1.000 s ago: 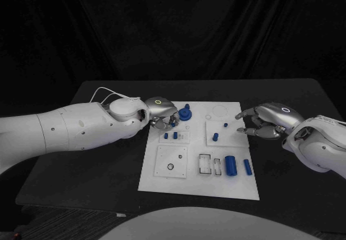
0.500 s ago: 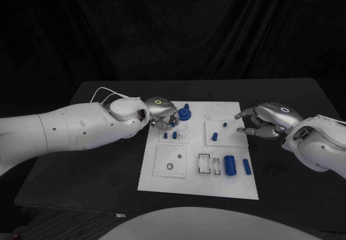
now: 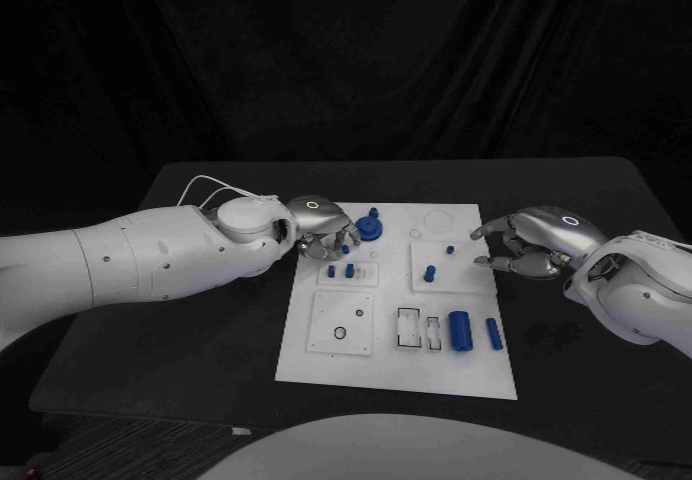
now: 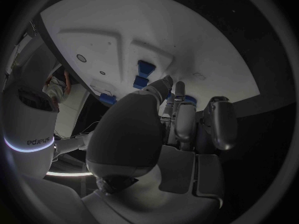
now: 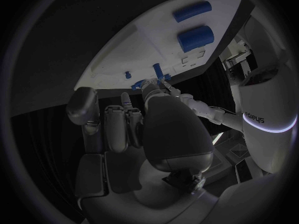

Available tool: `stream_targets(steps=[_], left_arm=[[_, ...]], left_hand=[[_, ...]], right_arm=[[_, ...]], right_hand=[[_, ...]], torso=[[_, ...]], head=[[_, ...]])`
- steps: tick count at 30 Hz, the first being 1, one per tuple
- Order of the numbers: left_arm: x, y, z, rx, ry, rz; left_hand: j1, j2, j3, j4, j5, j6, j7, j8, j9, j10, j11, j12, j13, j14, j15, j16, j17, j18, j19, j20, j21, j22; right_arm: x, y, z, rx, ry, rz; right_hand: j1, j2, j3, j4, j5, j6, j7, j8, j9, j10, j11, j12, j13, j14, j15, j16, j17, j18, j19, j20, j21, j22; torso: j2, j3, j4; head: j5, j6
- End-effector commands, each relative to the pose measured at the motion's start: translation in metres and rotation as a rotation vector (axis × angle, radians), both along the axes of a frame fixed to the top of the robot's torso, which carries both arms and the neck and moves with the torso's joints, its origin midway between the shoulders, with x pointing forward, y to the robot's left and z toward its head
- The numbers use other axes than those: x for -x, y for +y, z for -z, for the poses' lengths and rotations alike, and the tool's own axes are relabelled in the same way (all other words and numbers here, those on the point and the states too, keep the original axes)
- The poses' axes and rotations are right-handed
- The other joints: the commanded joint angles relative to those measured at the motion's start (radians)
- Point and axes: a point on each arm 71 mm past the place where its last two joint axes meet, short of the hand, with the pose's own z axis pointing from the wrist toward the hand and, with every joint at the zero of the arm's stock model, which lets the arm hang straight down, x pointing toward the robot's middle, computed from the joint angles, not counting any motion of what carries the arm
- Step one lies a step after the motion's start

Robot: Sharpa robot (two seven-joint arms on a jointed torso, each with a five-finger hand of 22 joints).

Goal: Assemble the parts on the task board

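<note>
The white task board [image 3: 378,360] lies in the middle of the black table. My left hand [image 3: 323,226] hovers over its far left corner, fingers pointing down beside a blue round part with a stem [image 3: 372,229]; nothing shows in its grasp. Two short blue pegs [image 3: 340,270] stand just in front of it, seen past the fingers [image 4: 179,109] as blue pegs [image 4: 142,74]. My right hand [image 3: 525,244] hangs at the board's right edge, fingers curled loosely, empty. A blue peg [image 3: 430,271] and a small stud [image 3: 450,250] stand near it.
A thick blue cylinder [image 3: 462,330] and a thinner blue rod [image 3: 495,334] lie at the board's near right, next to two narrow slots [image 3: 413,328]. A square plate with a ring mark [image 3: 343,322] sits at the near left. Bare table flanks the board.
</note>
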Motion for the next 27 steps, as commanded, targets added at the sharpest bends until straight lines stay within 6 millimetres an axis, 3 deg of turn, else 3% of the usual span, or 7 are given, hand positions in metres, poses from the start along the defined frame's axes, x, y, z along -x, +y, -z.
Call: stream_targets(steps=[1, 12, 17, 18, 20, 22, 27], left_arm=[[0.0, 0.001, -0.001, 0.013, -0.016, -0.005], [-0.004, 0.037, -0.015, 0.111, -0.181, -0.049], [-0.003, 0.064, -0.027, 0.164, -0.274, -0.086], [-0.002, 0.071, -0.033, 0.213, -0.283, -0.095], [0.0, 0.076, -0.037, 0.265, -0.28, -0.104], [0.004, 0.081, -0.046, 0.37, -0.265, -0.117], [0.005, 0.093, -0.073, 0.696, -0.143, -0.163]], left_hand=[[0.001, -0.011, 0.0, 0.006, -0.007, -0.027, -0.008, -0.002, -0.009, -0.001, 0.007, -0.006, -0.002, -0.008, -0.001, -0.006, -0.003, 0.003, -0.007, 0.0, -0.006, 0.178], [0.003, -0.029, 0.001, 0.02, -0.018, -0.013, -0.019, 0.014, -0.019, -0.038, 0.016, -0.043, -0.022, -0.031, 0.009, -0.026, -0.042, 0.01, -0.026, 0.006, -0.041, 0.169], [0.011, -0.045, -0.013, 0.071, -0.083, 0.005, -0.029, 0.019, -0.032, -0.109, 0.008, -0.028, -0.005, -0.204, 0.01, -0.178, -0.274, 0.038, -0.132, 0.015, -0.202, 0.127], [0.002, -0.052, -0.025, 0.094, -0.091, 0.012, -0.032, 0.022, -0.035, -0.147, 0.006, -0.012, 0.011, -0.294, 0.012, -0.253, -0.378, 0.055, -0.204, 0.019, -0.31, 0.099], [0.0, -0.058, -0.033, 0.116, -0.097, 0.031, -0.03, 0.032, -0.034, -0.223, 0.011, -0.015, 0.021, -0.525, 0.029, -0.415, -0.485, 0.084, -0.369, 0.027, -0.526, 0.043], [0.017, -0.061, -0.075, 0.147, -0.08, 0.043, -0.017, 0.029, -0.044, -0.323, 0.023, 0.078, 0.088, -0.56, 0.055, -0.467, -0.502, 0.099, -0.548, 0.04, -0.727, 0.006], [-0.026, -0.037, -0.21, 0.198, 0.01, 0.048, 0.031, 0.016, -0.062, -0.587, 0.05, 0.209, 0.146, -0.814, 0.128, -0.569, -0.528, 0.06, -0.768, 0.073, -0.889, -0.008]], right_arm=[[0.0, -0.001, 0.001, 0.005, 0.005, 0.016], [0.004, -0.005, -0.005, -0.022, -0.029, 0.03], [0.0, -0.008, -0.024, -0.028, -0.067, 0.056], [-0.002, -0.008, -0.032, -0.031, -0.087, 0.063], [-0.004, -0.009, -0.038, -0.035, -0.102, 0.07], [-0.006, -0.01, -0.049, -0.041, -0.127, 0.084], [-0.015, -0.012, -0.074, -0.018, -0.17, 0.113]], right_hand=[[0.015, -0.001, -0.001, -0.008, -0.01, 0.007, 0.0, -0.001, -0.002, -0.007, 0.0, -0.007, 0.11, 0.065, -0.005, -0.006, 0.102, 0.019, 0.002, -0.001, -0.007, 0.104], [0.036, -0.011, 0.001, -0.023, -0.019, 0.014, 0.001, -0.002, -0.004, -0.029, 0.001, -0.031, 0.084, 0.063, -0.004, -0.012, 0.097, 0.021, -0.002, 0.0, -0.024, 0.101], [0.066, -0.026, 0.013, -0.022, -0.003, 0.032, 0.0, -0.005, -0.01, -0.249, 0.002, -0.333, -0.191, 0.075, -0.005, 0.021, 0.125, 0.011, 0.026, -0.002, 0.032, 0.123], [0.085, -0.034, 0.029, -0.02, 0.049, 0.033, 0.002, -0.009, -0.013, -0.422, 0.003, -0.585, -0.408, 0.073, -0.004, 0.014, 0.119, 0.011, 0.026, -0.002, 0.029, 0.124], [0.101, -0.048, 0.046, -0.018, 0.11, 0.035, 0.003, -0.011, -0.015, -0.465, 0.007, -0.68, -0.483, 0.071, -0.002, 0.007, 0.113, 0.011, 0.023, 0.0, 0.019, 0.124], [0.122, -0.079, 0.083, -0.014, 0.229, 0.038, 0.006, -0.015, -0.018, -0.511, 0.015, -0.766, -0.541, 0.068, 0.005, -0.002, 0.106, 0.013, 0.018, 0.004, 0.006, 0.124], [0.14, -0.129, 0.161, -0.014, 0.367, 0.04, 0.007, -0.021, -0.02, -0.661, 0.061, -0.95, -0.679, 0.034, 0.026, -0.067, 0.052, 0.028, -0.031, 0.024, -0.1, 0.106]], torso=[[0.0, 0.0007, 0.0016], [0.001, -0.0006, 0.0017], [0.001, -0.0021, -0.0005], [0.001, -0.0023, -0.0021], [0.0, -0.0023, -0.0026], [0.0, -0.0019, -0.0019], [-0.001, -0.0041, 0.001]], head=[[0.0, 0.0], [-0.006, 0.0], [-0.013, 0.0], [-0.014, 0.0], [-0.014, 0.0], [-0.017, 0.0], [-0.012, 0.0]])
